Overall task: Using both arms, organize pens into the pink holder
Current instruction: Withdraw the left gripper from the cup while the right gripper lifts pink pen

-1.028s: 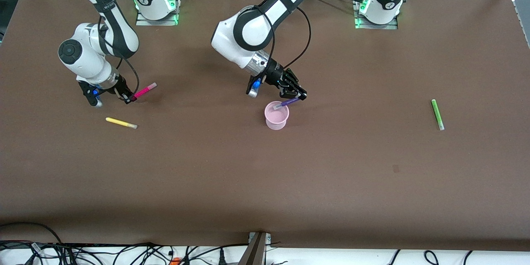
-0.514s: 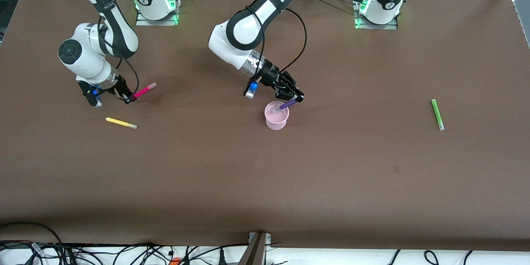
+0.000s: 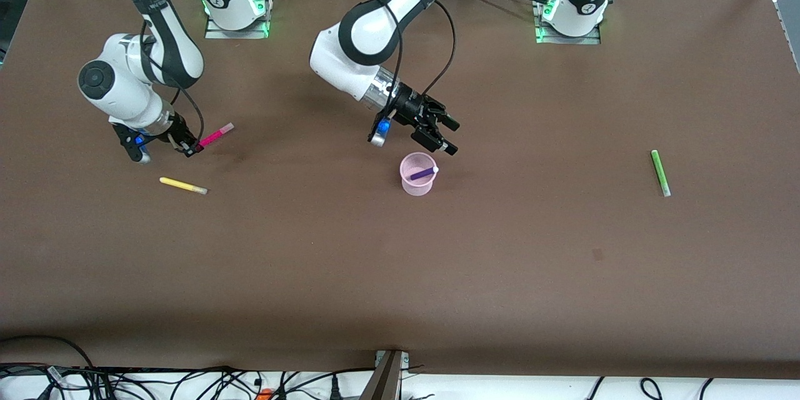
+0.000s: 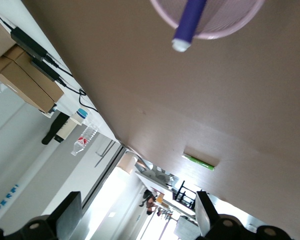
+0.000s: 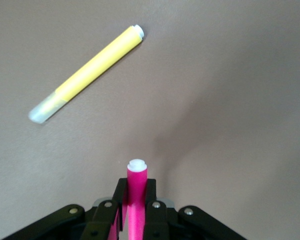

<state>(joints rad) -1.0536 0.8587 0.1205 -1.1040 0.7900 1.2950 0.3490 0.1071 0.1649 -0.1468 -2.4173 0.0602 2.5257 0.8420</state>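
The right hand clamps the magenta pen above the counter, the yellow pen at its 6 o'clock; the pink holder holds the purple pen, the left hand, fingers apart, at its 1 o'clock; the left wrist view alone shows cardboard boxes.

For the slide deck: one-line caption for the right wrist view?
Right gripper shut on the magenta marker pen, above the brown table where the yellow marker pen lies.

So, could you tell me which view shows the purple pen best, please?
The left wrist view: the purple pen shows large, leaning out over the pink holder's rim. The front view shows it small in the holder, below the open left gripper. The right wrist view misses it.
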